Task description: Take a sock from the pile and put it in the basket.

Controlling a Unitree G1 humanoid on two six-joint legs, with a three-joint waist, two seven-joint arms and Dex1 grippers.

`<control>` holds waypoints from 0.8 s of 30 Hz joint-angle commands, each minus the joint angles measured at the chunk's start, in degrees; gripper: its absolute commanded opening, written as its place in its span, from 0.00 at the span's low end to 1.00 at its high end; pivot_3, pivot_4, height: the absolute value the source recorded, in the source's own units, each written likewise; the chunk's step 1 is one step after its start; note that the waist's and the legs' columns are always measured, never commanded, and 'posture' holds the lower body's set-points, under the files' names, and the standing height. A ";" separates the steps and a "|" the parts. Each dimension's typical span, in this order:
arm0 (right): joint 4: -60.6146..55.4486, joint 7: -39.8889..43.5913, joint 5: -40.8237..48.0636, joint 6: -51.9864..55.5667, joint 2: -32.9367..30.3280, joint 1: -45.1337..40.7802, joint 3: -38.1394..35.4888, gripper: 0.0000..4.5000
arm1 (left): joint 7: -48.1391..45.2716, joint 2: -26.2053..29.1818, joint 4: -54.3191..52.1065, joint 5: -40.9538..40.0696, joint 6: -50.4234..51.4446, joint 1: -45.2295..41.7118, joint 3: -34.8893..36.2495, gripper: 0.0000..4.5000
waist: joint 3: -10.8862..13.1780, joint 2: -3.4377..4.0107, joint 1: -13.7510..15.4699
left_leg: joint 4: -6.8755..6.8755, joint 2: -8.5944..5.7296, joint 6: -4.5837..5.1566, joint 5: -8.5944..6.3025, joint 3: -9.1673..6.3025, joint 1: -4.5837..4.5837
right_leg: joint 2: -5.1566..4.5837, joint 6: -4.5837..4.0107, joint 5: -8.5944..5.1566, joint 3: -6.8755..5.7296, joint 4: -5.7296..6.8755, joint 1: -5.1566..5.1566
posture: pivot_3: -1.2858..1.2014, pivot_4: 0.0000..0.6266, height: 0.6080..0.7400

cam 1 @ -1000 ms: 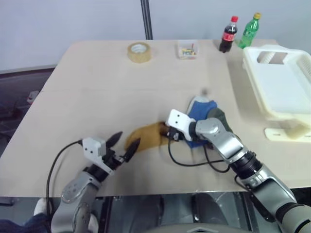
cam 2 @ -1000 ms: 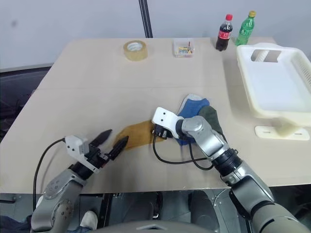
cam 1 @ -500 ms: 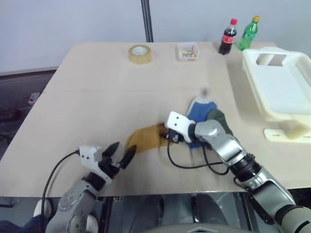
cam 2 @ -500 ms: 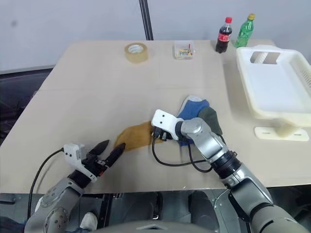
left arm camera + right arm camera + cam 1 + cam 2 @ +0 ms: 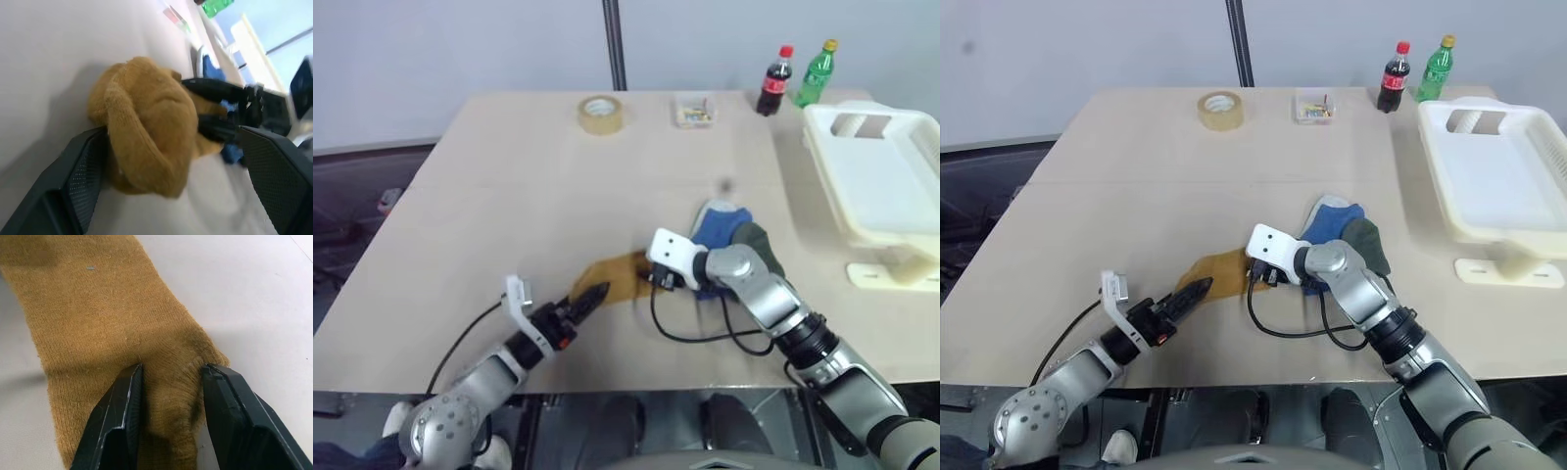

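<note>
**A:** Where is your sock point(image 5: 1217, 273) lying, and which way does it run?

**B:** It lies flat on the table point(image 5: 1136, 176), toward the near edge, just left of the pile point(image 5: 1344, 235). Its long axis runs across the table, roughly from your left gripper point(image 5: 1197, 289) over to your right gripper point(image 5: 168, 382), rising a little toward the pile. The end nearest the left gripper is bunched into a rounded hump, as the left wrist view shows; the other end stays wide, with only part of it puckered between the right gripper's fingers.

**A:** What are your grippers doing?

**B:** Your right gripper has its fingers part-way closed, one on the middle of the sock's end by the pile and one at its edge, with the fabric puckered between them, so it has hold of that end. Your left gripper stands wide apart, one finger to each side of the bunched end, gripping nothing. Whether a finger touches the fabric you cannot tell.

**A:** And the basket point(image 5: 1498, 176)?

**B:** It stands at the right side of the table, well apart from the sock, with nothing visible inside it.

**A:** Any writing you can read?

**B:** None. The dark bottle point(image 5: 1393, 76) with a red cap and red label and the green bottle point(image 5: 1434, 70) with a yellow cap stand at the far edge, but their labels are too small to read. A roll of tape point(image 5: 1220, 109) and a small clear box point(image 5: 1315, 106) sit along that edge too.
</note>
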 commanded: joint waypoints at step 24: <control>0.25 -0.46 -1.27 0.44 1.87 0.77 0.23 0.45 | 4.30 -3.04 2.25 -18.95 -3.17 -4.47 -2.59 0.98 | 0.04 -0.03 -0.37 | -0.27 0.03 -0.03 0.00 0.02 -0.07 | -0.02 -0.03 -0.01 0.02 -0.29 -0.07 | 0.52 0.24 0.99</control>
